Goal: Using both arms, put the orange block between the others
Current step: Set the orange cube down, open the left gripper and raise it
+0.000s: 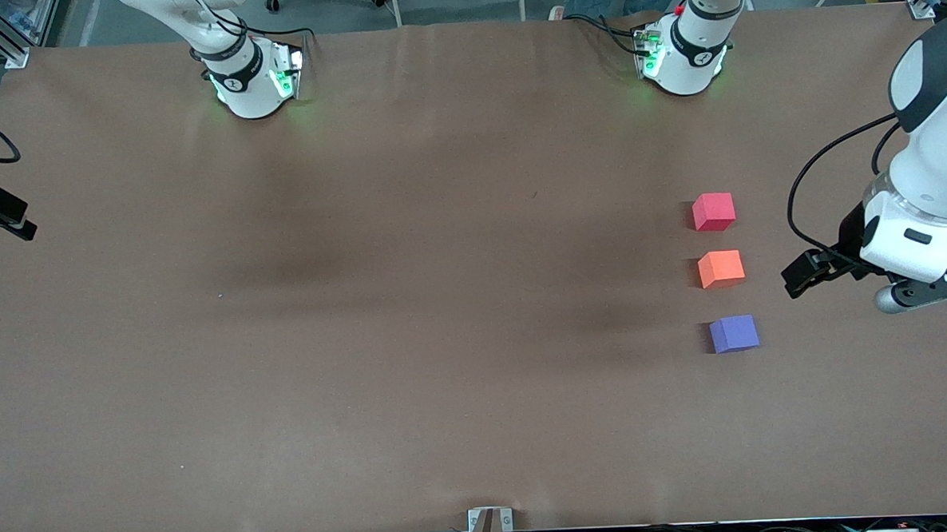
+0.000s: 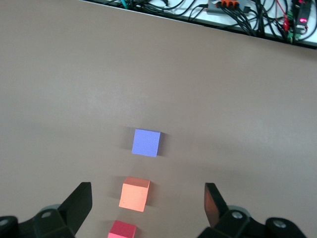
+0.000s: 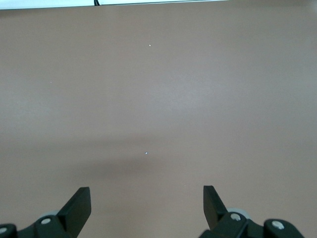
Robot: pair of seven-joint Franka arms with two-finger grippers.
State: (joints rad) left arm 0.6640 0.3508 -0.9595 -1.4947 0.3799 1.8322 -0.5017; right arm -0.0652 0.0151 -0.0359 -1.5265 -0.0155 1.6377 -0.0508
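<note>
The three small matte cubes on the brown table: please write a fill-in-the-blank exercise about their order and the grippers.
1. The small matte orange cube sits between the red-pink cube and the ____ cube.
2. The cube nearest the front camera is ____.
3. The left gripper has its fingers ____ and holds nothing.
4. The right gripper is over bare ____.

Missing words: purple-blue; purple-blue; open; table
</note>
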